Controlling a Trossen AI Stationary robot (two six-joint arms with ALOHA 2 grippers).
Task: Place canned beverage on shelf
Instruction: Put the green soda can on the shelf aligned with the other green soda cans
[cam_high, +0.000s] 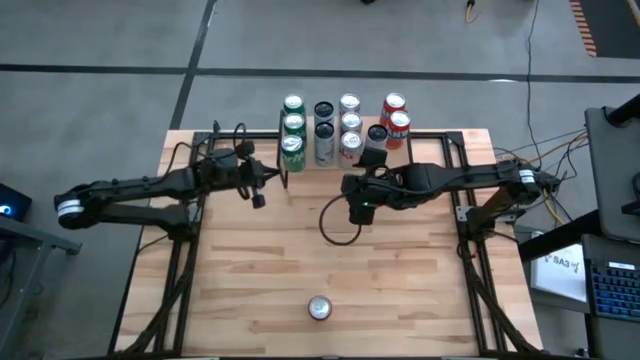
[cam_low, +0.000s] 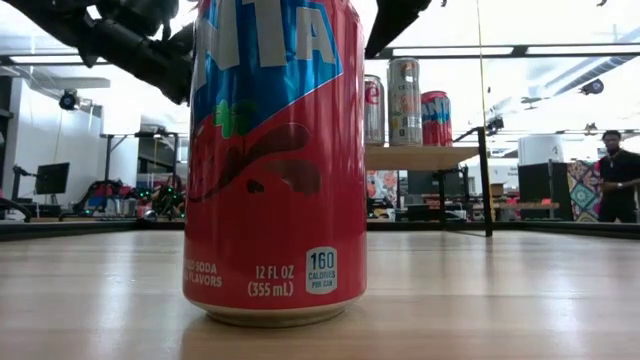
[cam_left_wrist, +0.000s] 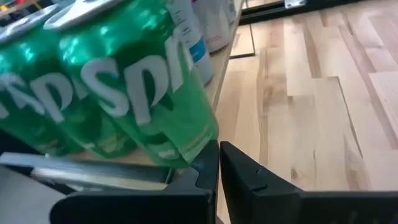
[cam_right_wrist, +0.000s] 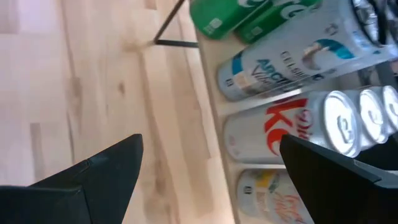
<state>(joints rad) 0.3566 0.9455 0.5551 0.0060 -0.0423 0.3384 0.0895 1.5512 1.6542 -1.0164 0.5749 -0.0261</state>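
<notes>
Red can (cam_low: 275, 160): nearest the low camera, upright on the tabletop, alone near the front edge; in the high view its silver top shows (cam_high: 319, 308), well apart from both arms and from the shelf.
Tabletop (cam_high: 250, 260): light butcher-block, carrying the shelf at the far edge and the red can at the front.
Shelf (cam_high: 335, 160): low wood board on thin black legs, far centre of the tabletop; loaded with upright cans in rows.
Right arm: reaches in from the right side, its wrist just in front of the shelf.
Left arm: reaches in from the left side, ending at the shelf's left end.
Green cans (cam_high: 292, 125): three in a row along the shelf's left end.
White cans (cam_high: 349, 122): mid-shelf row, beside the dark-topped cans.
Red-white cans (cam_high: 395, 115): at the shelf's right end.
Right tool (cam_right_wrist: 211, 171): fingers spread wide, holding nothing, facing the cans on the shelf.
Left tool (cam_left_wrist: 219, 177): fingers closed together, empty, just beside the nearest green can.
</notes>
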